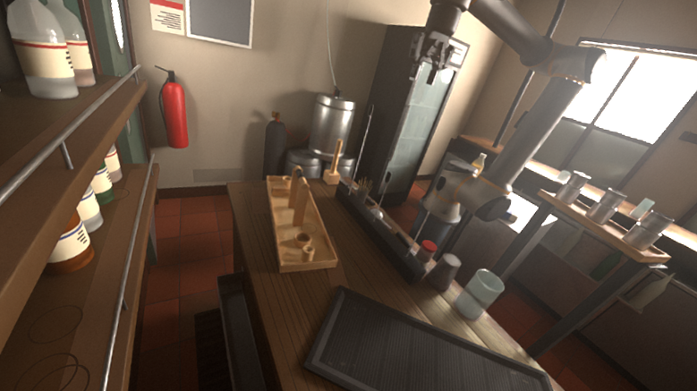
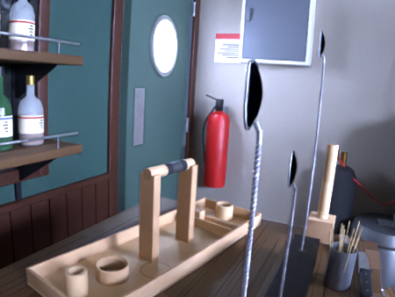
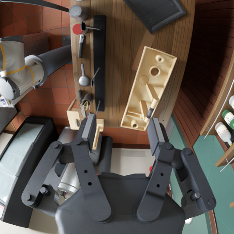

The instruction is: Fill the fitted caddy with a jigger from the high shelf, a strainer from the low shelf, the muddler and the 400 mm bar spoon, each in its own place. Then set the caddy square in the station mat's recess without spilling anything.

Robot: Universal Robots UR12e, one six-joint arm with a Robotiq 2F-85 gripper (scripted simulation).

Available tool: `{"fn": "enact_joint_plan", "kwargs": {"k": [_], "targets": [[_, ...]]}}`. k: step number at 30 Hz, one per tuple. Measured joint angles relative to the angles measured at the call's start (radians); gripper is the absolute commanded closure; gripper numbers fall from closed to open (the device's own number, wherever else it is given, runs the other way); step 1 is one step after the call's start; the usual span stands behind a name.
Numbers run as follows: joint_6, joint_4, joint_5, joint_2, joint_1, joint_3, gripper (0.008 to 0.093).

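The wooden caddy (image 1: 299,223) (image 2: 145,246) (image 3: 148,88) lies empty on the bar top, with an upright handle frame and round sockets at each end. The muddler (image 1: 335,161) (image 2: 327,182) (image 3: 96,133) stands upright in a wooden block at the far end of the bar. Three bar spoons stand in a black rail (image 1: 380,232) (image 3: 99,63); the tallest (image 2: 317,132) rises at the far end. Jiggers (image 1: 606,206) stand on a high shelf to the right. My gripper (image 1: 435,64) (image 3: 122,131) hangs high above the far end of the bar, open and empty.
The dark station mat (image 1: 442,378) (image 3: 156,11) lies on the near part of the bar. A glass (image 1: 479,293), a dark cup (image 1: 444,270) and a red-capped jar (image 1: 426,250) stand near the rail's end. A fridge (image 1: 409,111) and kegs (image 1: 331,124) stand behind the bar.
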Motion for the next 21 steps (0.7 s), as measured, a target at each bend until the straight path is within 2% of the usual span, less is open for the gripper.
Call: {"fn": "enact_joint_plan", "kwargs": {"k": [11, 21], "targets": [[0.06, -0.001, 0.0, -0.001, 0.021, 0.002, 0.0334], [0.197, -0.004, 0.0, -0.003, 0.069, 0.007, 0.0334]]}}
